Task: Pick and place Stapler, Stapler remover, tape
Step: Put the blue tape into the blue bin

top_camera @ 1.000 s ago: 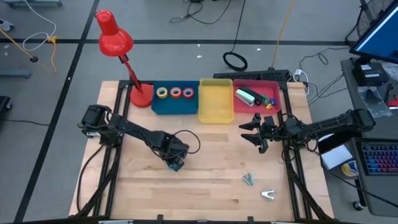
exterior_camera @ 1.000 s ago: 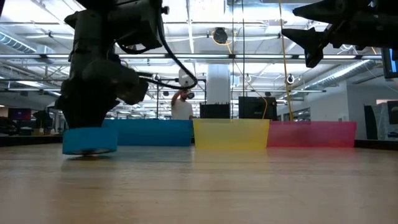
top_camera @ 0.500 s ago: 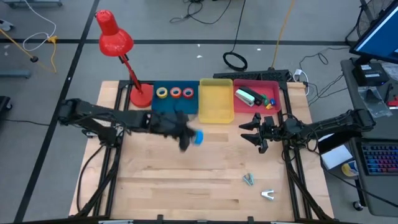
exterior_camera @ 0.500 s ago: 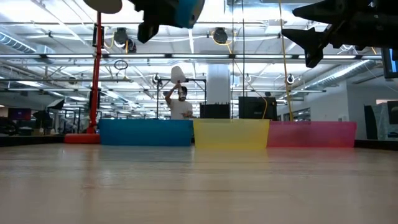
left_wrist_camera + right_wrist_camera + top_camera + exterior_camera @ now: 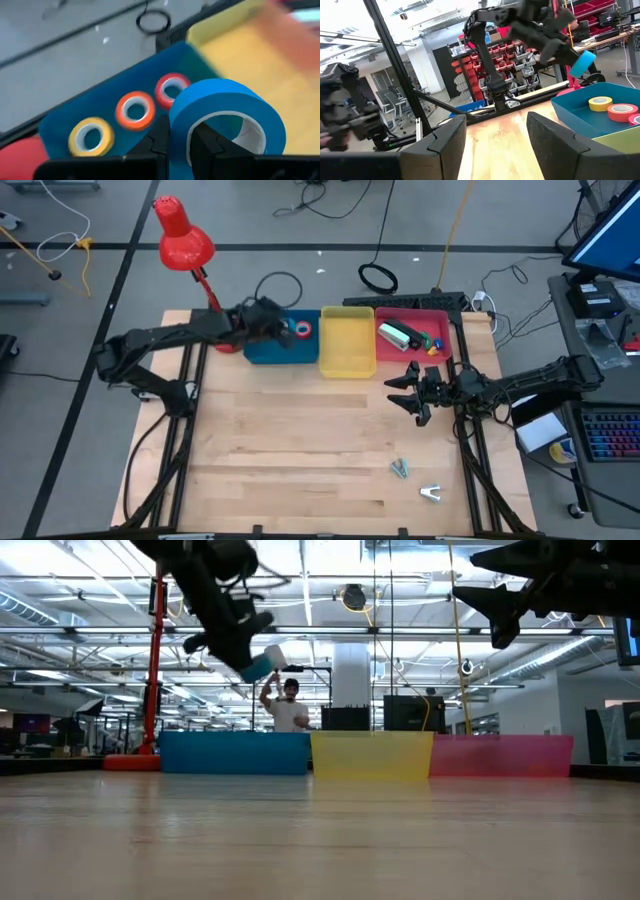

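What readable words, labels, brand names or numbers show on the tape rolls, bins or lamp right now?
None can be read.
Blue tape roll: plain, no print.
Yellow, orange and red tape rolls: no lettering visible.
Blue plastic bin: no label showing.
Items in the red plastic bin: too small to read.

I hold the blue tape roll [image 5: 227,120] on edge in my left gripper [image 5: 180,145], above the blue bin [image 5: 262,350]; yellow roll [image 5: 91,136], orange roll [image 5: 135,109] and red roll [image 5: 173,88] lie flat inside it

No text, label, brand, number or sign can be read in any of the views; nothing printed is clear enough.
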Controlling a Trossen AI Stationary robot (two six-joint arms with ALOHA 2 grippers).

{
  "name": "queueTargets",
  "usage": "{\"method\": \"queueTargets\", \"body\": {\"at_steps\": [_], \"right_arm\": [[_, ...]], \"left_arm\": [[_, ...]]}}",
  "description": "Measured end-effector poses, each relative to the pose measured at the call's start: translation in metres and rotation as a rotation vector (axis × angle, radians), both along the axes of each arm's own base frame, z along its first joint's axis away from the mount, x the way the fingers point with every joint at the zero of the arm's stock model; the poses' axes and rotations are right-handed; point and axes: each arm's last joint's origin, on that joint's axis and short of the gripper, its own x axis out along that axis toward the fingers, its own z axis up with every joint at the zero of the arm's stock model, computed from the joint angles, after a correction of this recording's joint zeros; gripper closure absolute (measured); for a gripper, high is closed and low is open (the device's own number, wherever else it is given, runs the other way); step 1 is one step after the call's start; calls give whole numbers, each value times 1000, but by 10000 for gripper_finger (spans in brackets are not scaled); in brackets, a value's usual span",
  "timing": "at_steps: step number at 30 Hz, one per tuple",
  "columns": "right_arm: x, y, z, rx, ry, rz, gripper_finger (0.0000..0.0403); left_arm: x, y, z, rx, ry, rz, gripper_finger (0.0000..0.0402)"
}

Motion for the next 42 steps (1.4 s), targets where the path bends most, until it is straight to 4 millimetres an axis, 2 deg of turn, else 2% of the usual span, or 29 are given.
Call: {"method": "queueTargets", "body": {"at_steps": [7,14,19,22,32,42], "right_arm": [[0,0,0,45,-3,5,202],[0,-1,0,54,-4,-24,202],[0,-3,0,63,-4,-90,202],[0,-3,0,64,-3,-94,202],[0,-3,0,65,-1,-96,202],[0,-3,0,66,-1,-95,202]], "left_arm": [[-21,50,-23,-152,44,43,365],[-30,74,-59,-333,128,64,365],[-28,82,-86,-411,208,59,365],[-24,88,-95,-439,246,53,365],[-3,103,-102,-480,342,5,364],[0,91,-105,-536,455,-8,364]]}}
